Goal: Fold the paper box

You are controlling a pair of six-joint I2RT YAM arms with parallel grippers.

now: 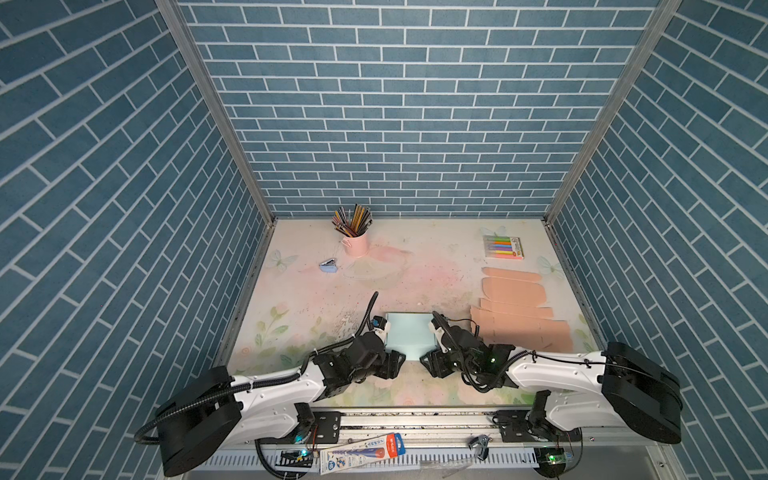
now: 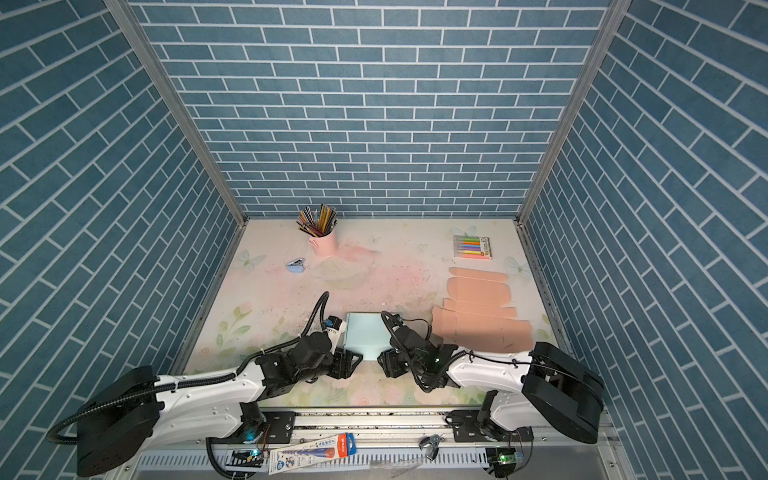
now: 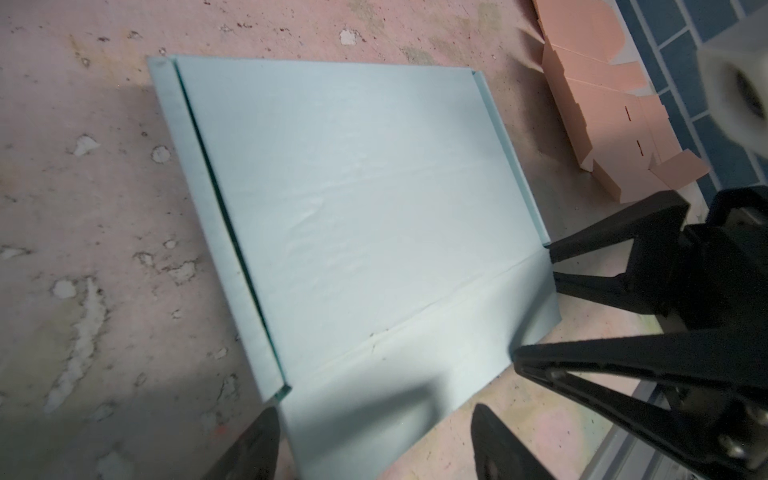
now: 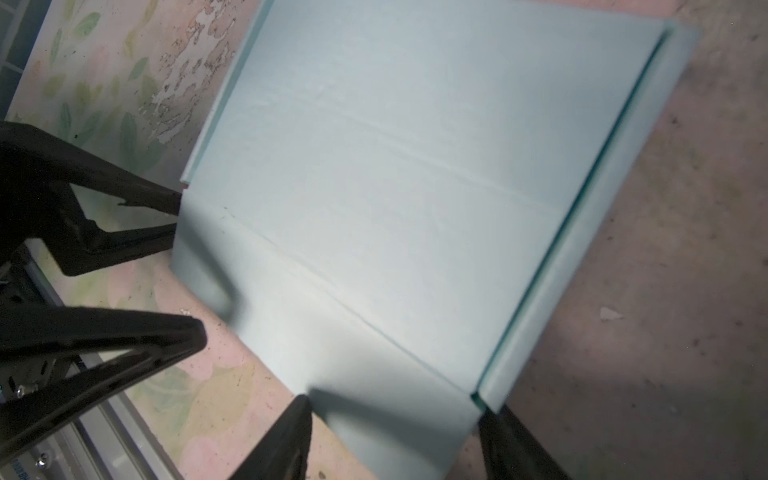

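White arms (image 1: pixel 291 392), blk joints (image 1: pixel 199 432), cables (image 1: pixel 266 381), fingers (image 3: pixel 602 353)

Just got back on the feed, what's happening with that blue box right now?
Both arms are at the light blue paper box, mostly folded up, near the front of the table. The left gripper and right gripper are open, each straddling a corner of the near flap, neither clamped on it. The side walls are folded up; the near flap is not yet folded. The pink blanks sit untouched to the right.
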